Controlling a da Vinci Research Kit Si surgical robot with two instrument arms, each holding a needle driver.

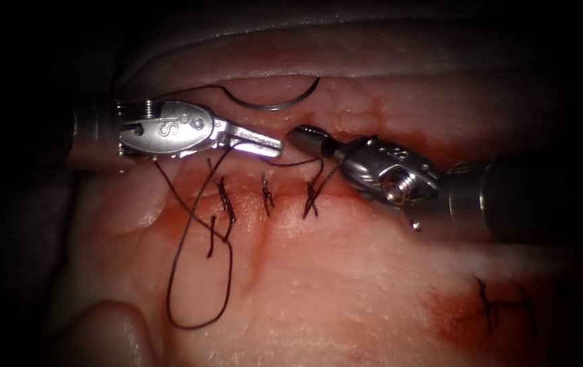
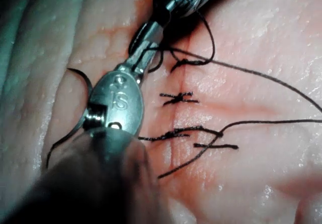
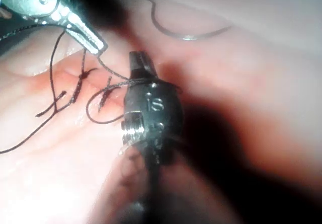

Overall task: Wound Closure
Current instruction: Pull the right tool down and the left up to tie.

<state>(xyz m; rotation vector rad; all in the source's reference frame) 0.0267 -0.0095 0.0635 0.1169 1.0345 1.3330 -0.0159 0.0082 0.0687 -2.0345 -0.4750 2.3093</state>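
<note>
Endoscope view shows your left tool (image 1: 264,143) with jaws closed on the thread (image 1: 196,272) above the stitched cut (image 1: 268,197). Your right tool (image 1: 303,134) faces it; I cannot tell its grip. Your needle (image 1: 274,103) lies free on the tissue (image 1: 346,272) behind both tips.

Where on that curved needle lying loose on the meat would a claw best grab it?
Probably on the needle's curved body, nearer the end with the thread, coming from above. It lies flat on the tissue beyond the cut, held by neither tool, its arc bowing toward the cut, so the mid-curve looks free to pinch.
</note>
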